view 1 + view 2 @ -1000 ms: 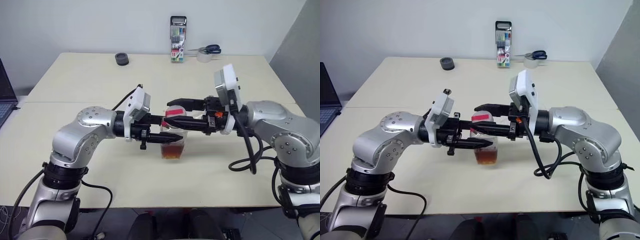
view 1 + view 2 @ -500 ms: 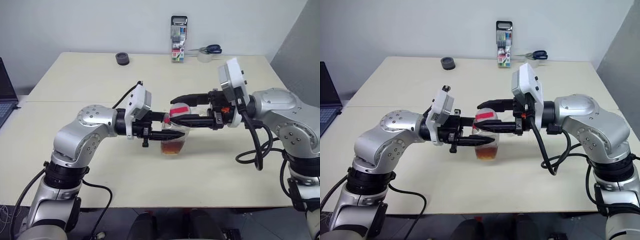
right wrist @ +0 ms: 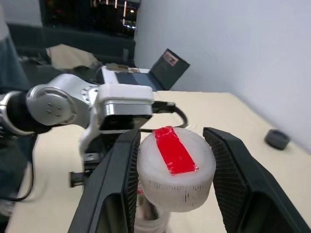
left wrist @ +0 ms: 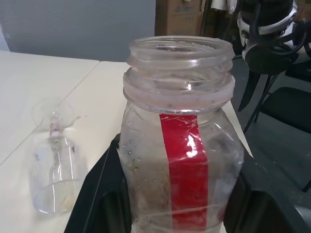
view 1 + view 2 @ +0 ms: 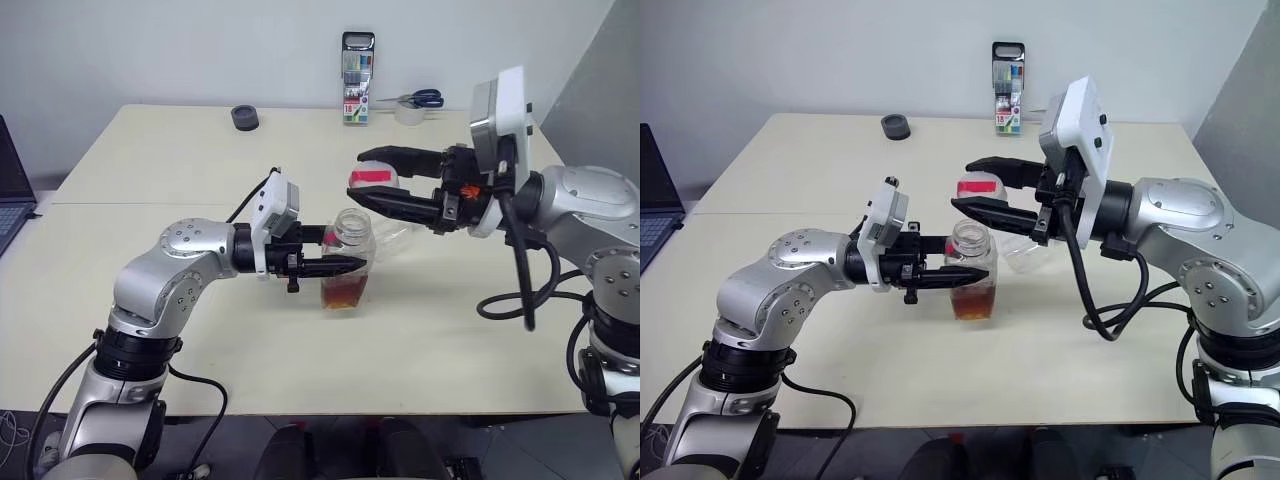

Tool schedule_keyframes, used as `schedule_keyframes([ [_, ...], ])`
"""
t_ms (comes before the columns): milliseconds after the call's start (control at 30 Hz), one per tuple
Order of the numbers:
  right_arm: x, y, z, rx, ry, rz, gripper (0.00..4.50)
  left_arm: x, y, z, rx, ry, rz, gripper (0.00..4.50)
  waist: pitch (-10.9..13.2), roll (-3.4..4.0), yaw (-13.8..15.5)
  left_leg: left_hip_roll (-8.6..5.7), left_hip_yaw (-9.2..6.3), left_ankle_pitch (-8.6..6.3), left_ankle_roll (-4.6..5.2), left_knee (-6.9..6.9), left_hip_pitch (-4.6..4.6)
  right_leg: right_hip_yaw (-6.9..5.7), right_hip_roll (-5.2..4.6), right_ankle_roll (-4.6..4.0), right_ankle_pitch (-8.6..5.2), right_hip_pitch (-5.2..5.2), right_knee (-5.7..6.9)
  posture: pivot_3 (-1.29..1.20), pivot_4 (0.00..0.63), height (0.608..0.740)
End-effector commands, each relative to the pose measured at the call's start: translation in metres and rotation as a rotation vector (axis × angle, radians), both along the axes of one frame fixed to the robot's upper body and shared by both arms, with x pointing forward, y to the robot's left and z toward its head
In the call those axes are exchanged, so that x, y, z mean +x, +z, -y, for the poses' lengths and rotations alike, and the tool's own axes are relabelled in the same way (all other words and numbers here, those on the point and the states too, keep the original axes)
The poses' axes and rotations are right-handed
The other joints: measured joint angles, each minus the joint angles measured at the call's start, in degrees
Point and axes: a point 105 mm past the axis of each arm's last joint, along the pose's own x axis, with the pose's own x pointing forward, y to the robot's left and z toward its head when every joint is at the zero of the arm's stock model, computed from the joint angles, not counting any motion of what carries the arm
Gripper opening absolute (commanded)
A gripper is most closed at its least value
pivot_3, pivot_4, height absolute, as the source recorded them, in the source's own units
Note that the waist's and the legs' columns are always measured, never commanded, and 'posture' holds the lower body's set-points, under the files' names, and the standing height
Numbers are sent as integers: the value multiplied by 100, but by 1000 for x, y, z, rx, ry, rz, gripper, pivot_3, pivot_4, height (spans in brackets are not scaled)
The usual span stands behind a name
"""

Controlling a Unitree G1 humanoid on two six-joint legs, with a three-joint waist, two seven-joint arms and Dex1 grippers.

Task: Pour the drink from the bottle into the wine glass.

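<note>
Grippers first: the left gripper (image 5: 345,266) sits mid-frame in the head views, its two black fingers clamped tight around the body of the bottle (image 5: 971,268), which stands upright on the table (image 5: 150,170) with its wide neck open and no cap on. The drink (image 5: 345,294), a tea-brown liquid, fills just the bottom part of it. In the left wrist view you get the red label strip (image 4: 184,165) running down the bottle's front, with the fingers hugging both sides. The right gripper (image 5: 970,187) is up and to the right of the bottle's mouth, fingers set at a medium width and pinching the cap (image 5: 371,180), a cloudy white lid with a red patch on top; the right wrist view shows the cap (image 3: 176,167) squeezed between both finger pads and clear of the neck. The wine glass (image 5: 395,236) lies tipped over on its side on the table, just behind and to the right of the bottle, and looks empty. Further out, toward the top of the frame, there's a marker pack (image 5: 356,78) standing upright, scissors (image 5: 415,98) resting on a roll of tape (image 5: 408,114), and a small dark ring (image 5: 244,118). A laptop edge (image 5: 12,190) pokes in at the far left.
</note>
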Motion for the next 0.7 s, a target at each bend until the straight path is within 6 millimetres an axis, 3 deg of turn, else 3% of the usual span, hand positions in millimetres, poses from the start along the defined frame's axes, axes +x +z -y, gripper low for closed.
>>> schedule_keyframes([
  [33,5,15,13,83,-60,-4,1835,-3,13,-1,-13,-8,61,1834,0,0,6,1,-1,0,0,0,-1,-1,0,0,0,0,-1,0,150,740],
  [133,16,12,30,143,-157,-61,1835,-2,15,-4,-15,15,67,1834,0,0,10,0,-2,0,-1,0,-4,-2,-1,0,0,0,-3,0,150,740],
  [200,37,-10,64,233,-364,-146,1835,-1,15,-6,-22,42,67,1834,-9,-14,26,0,-1,0,-1,-1,-5,-1,-2,0,0,0,-6,0,150,740],
  [267,57,-58,108,226,-676,-187,1835,0,15,-6,-39,71,62,1834,-12,-20,61,1,-8,0,-1,-2,-5,-8,-2,0,0,9,-13,0,150,740],
  [367,69,-125,149,113,-1031,-220,1835,1,14,-1,-54,90,60,1834,-11,-18,126,-2,4,1,-2,-3,-9,-1,-5,3,-1,9,-20,0,150,740],
  [500,80,-190,153,159,-1190,-327,1835,7,18,9,-89,117,68,1834,-7,-11,17,-2,29,11,-19,-3,2,29,2,4,-1,-10,8,0,150,740],
  [567,86,-205,151,186,-1227,-354,1835,10,21,13,-100,121,72,1834,-6,-7,-22,4,25,12,-21,-4,9,30,13,3,-1,-9,15,0,150,740],
  [700,96,-215,154,240,-1278,-383,1835,11,25,13,-98,120,79,1834,-5,0,-30,7,29,13,-23,-7,16,38,20,3,-1,-8,18,0,150,740],
])
